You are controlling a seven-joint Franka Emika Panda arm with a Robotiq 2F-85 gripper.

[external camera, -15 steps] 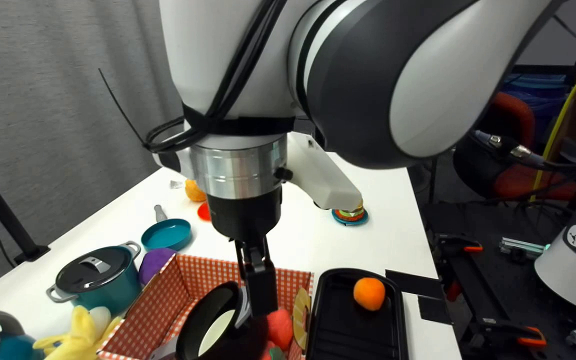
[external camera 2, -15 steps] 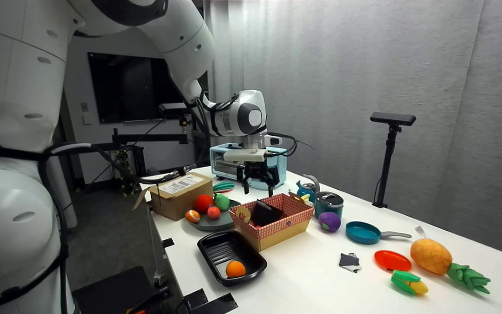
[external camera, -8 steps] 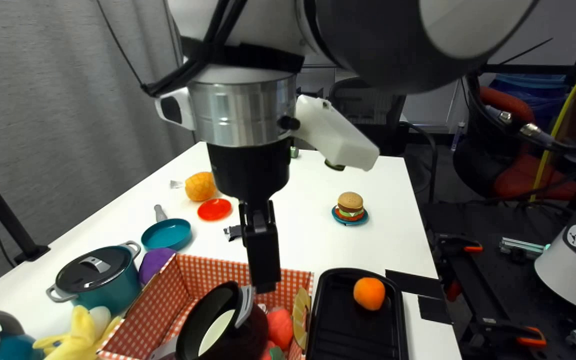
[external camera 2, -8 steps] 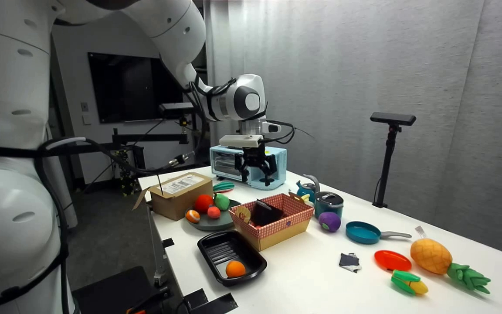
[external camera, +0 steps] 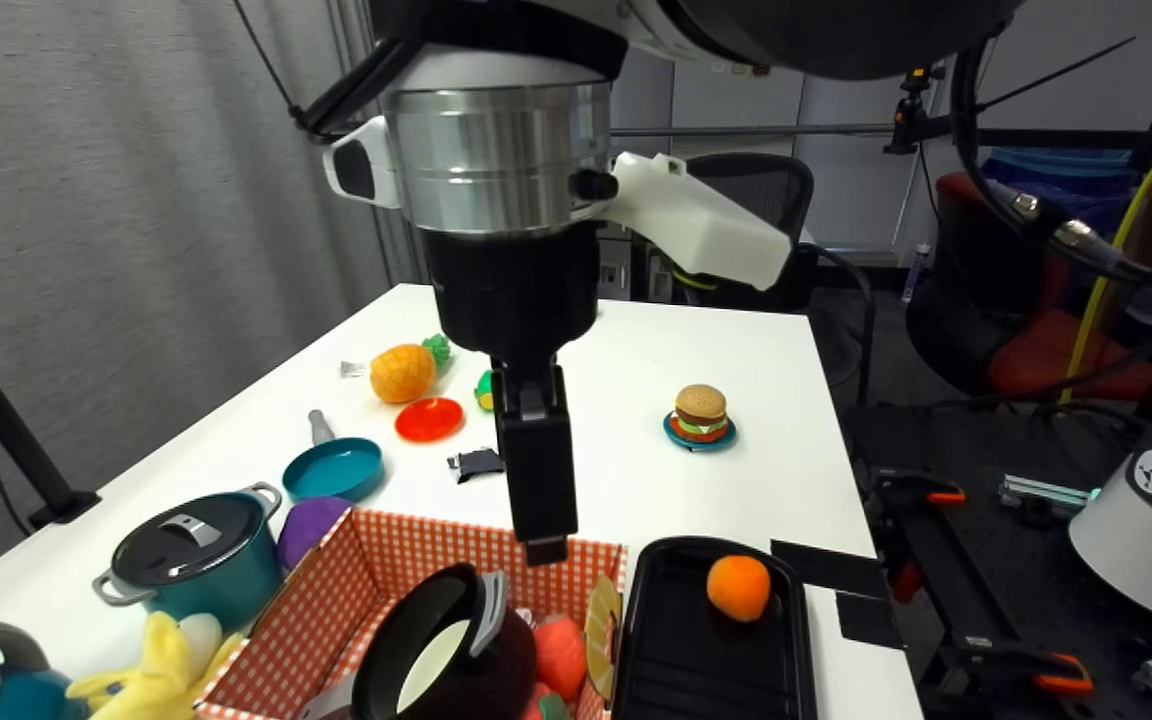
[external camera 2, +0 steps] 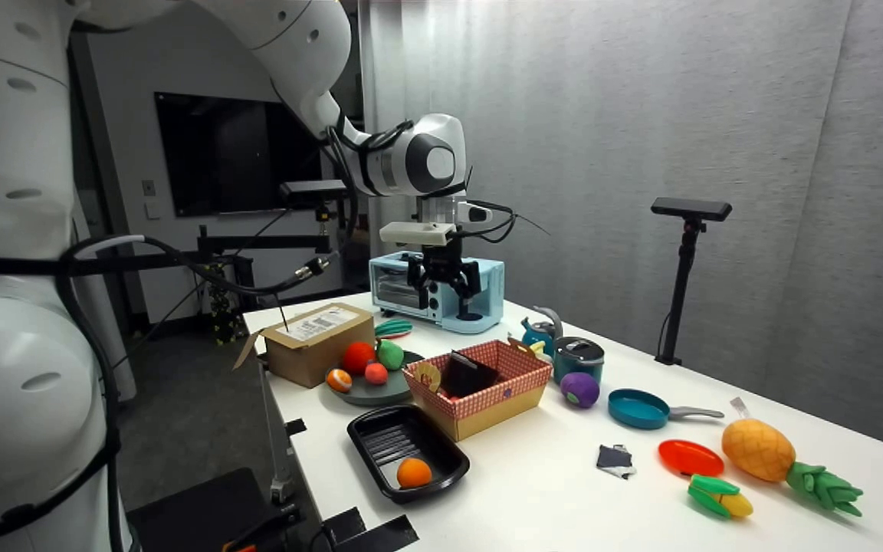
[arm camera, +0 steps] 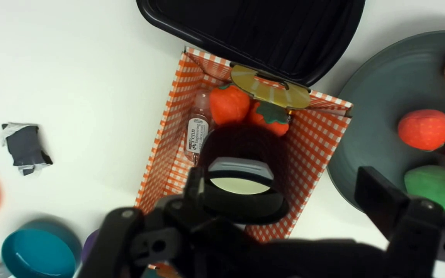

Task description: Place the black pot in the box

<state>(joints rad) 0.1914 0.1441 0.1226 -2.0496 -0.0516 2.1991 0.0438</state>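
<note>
1. Task things counted: one black pot (arm camera: 245, 175), one box (arm camera: 317, 148). Pot is contained in the box, tilted over, its mouth turned to 6 o'clock in the wrist view.
2. Fingers (arm camera: 381, 200) spread wide, nothing gripped; held above the box, apart from the pot.
3. Also contained in the box: two red toys (arm camera: 229, 104) around 12 o'clock of the pot, one bottle (arm camera: 198, 131) at 10 o'clock.
4. Elsewhere counted: one black bin (arm camera: 253, 34) with one orange (external camera: 738, 588); one grey plate (arm camera: 377, 88) with four play foods (arm camera: 426, 129); one teal pan (external camera: 333, 470); one lidded pot (external camera: 201, 550).
5. Edges, wrist view: box is bordered by the bin at 12 o'clock and by the plate at 3 o'clock; contact cannot be told for either.
6. Open room, wrist view: bare table (arm camera: 91, 100) is seen at 9 o'clock, out to one dark scrap (arm camera: 25, 148). In an exterior view, table's edge is reached at 3 o'clock past the bin.
7. View differences: one burger (external camera: 701, 412) shown only in an exterior view; one blue oven (external camera 2: 394, 285) and one carton (external camera 2: 319, 349) likewise only in an exterior view. Bottle's label is legible only in the wrist view.
</note>
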